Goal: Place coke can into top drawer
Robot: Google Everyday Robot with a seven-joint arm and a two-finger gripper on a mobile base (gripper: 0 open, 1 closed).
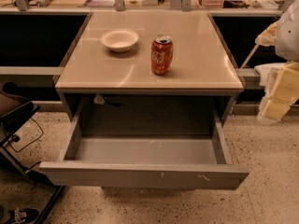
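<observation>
1. Beige table on a speckled floor, cluttered desks behind it.
2. The coke can stands upright on the tabletop, just right of the white bowl, so it's not stowed yet.
3. The top drawer is pulled out, presumably ready to receive the can.
4. The gripper hangs at the right edge, well apart from the can. It's open.

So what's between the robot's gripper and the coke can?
Nothing stands there. In the camera view, the gripper hangs past the right edge of the tabletop, and from that edge to the coke can the surface is bare.
</observation>
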